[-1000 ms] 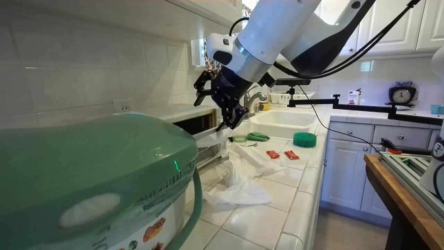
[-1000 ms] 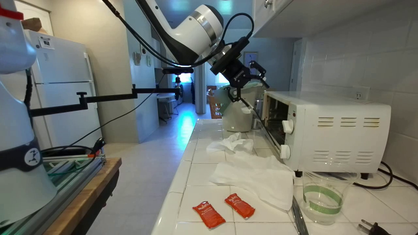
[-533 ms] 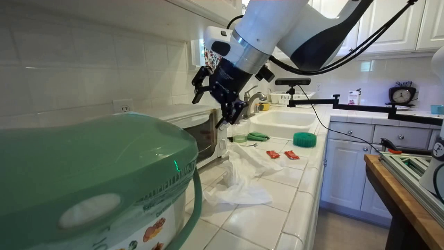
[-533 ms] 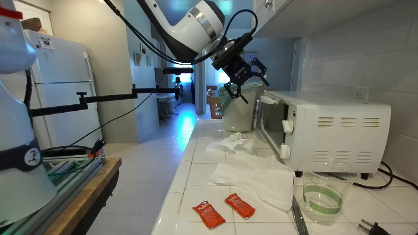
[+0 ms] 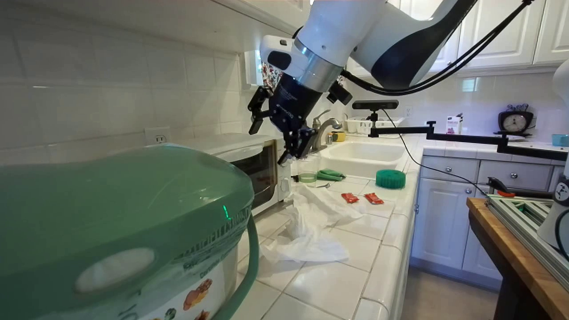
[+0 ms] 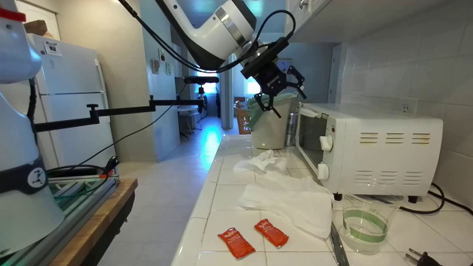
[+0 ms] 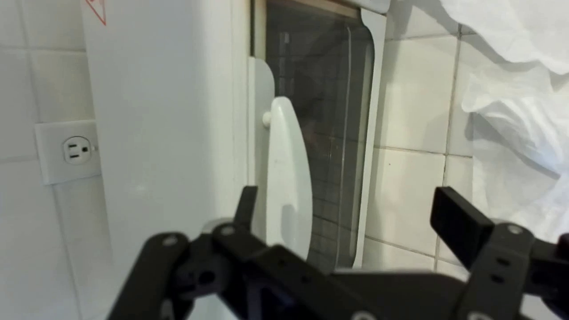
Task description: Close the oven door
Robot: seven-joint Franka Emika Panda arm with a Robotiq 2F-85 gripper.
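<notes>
The oven door (image 6: 309, 142) stands upright against or nearly against the front of the white toaster oven (image 6: 388, 147); I cannot tell if a thin gap is left. Its dark glass also shows in an exterior view (image 5: 262, 175), partly behind the green-lidded container, and in the wrist view (image 7: 331, 111). The white door handle (image 7: 289, 178) runs along its top edge. My gripper (image 6: 291, 105) is open and empty, above and in front of the door's top edge. In the wrist view the gripper (image 7: 349, 198) has one finger over the oven's edge beside the handle and one over the counter.
A big green-lidded container (image 5: 133, 209) stands beyond the oven's far end. Paper towels (image 6: 292, 203), red packets (image 6: 236, 242), a clear cup (image 6: 366, 221) and a knife (image 6: 338, 245) lie on the counter. A cabinet (image 6: 332, 18) hangs overhead.
One second ago the door was tilted outward with the lower finger at it and the oven interior exposed. It has swung up against the oven front. The gripper has shifted slightly and is apart from it.
</notes>
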